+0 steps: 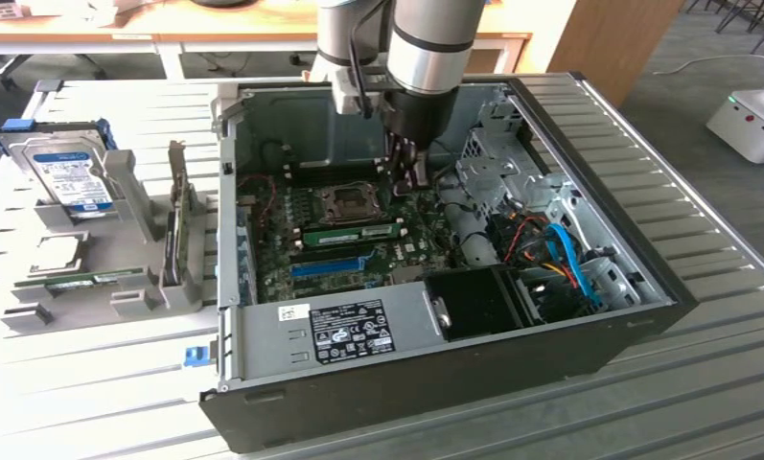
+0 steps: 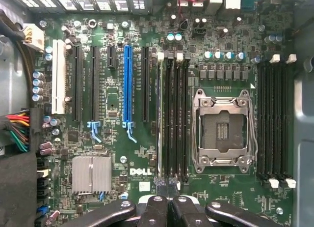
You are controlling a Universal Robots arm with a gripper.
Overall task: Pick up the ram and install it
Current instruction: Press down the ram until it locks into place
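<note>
Nearest to view is the grey cover plate (image 1: 356, 331) with its label, on the near wall of the open computer case (image 1: 420, 407), which lies on the slatted bench (image 1: 714, 383).

At the exterior view's left, a grey fixture (image 1: 126, 278) carries a hard drive (image 1: 68, 182) and a spare green memory stick (image 1: 94, 280), standing upright and close beside the case.

Inside the case, the ram (image 1: 356, 233) stands on edge in a slot just beside the processor socket (image 1: 350, 199). Whether its latches have closed cannot be told.

Further right, the pincer (image 1: 411, 182) is over the end of that slot row. Its fingers are closed together with nothing seen between them. In the wrist view, the closed tips (image 2: 166, 184) sit at the end of the slots, in line with the ram's thin top edge (image 2: 159, 114).

Assessment: the step in hand appears to be seating the stick. Good practice would be a straight downward press, square to the slot, with no sideways load on the board. The tips should stay on the stick's top edge and off the socket and the cables (image 1: 554, 254) to the right.
</note>
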